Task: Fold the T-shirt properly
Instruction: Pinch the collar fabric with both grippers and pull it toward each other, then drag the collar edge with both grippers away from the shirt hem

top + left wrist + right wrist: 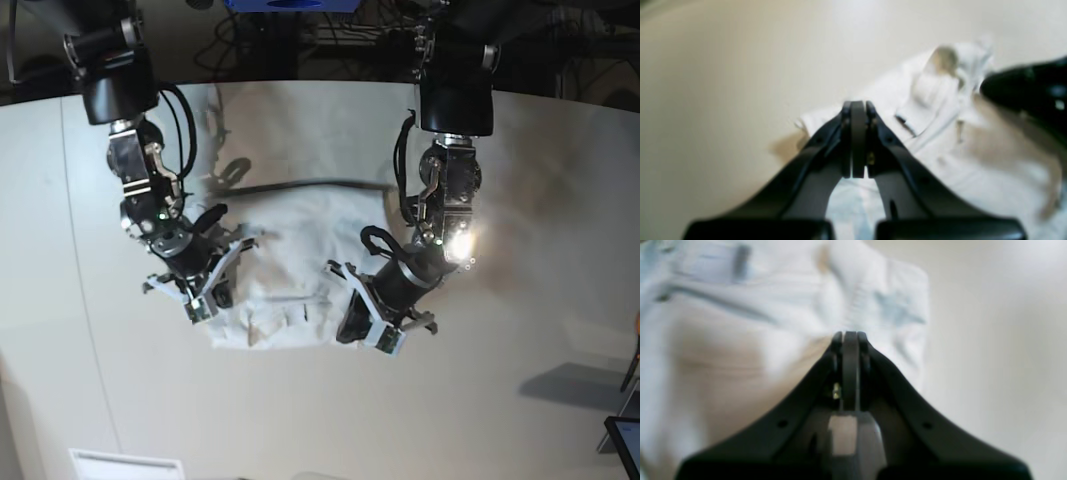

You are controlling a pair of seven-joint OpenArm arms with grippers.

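Table (560,230): broad, pale, glossy, fills most of the base view, with glare near the left arm.

T-shirt (290,265): white, lying flat-ish at the table's centre, between the two arms. Bunched and wrinkled along its near edge. From the left wrist camera the cloth (940,110) looks rumpled, with folds piled up and a small dark tag or seam showing; blurred. From the right wrist camera it (780,303) spreads ahead and to one side of the claw, a hemmed corner visible at the far end.

Left gripper (368,322): low over the shirt's near edge, on the base view's right. Wrist view shows the claw (858,106) clenched, fingertips pressed together, cloth beneath them. Cannot tell if any fabric is pinched.

Right gripper (205,287): at the shirt's opposite side edge. Wrist view shows the claw (850,336) also clenched, tips meeting above the cloth; a grasp cannot be confirmed.
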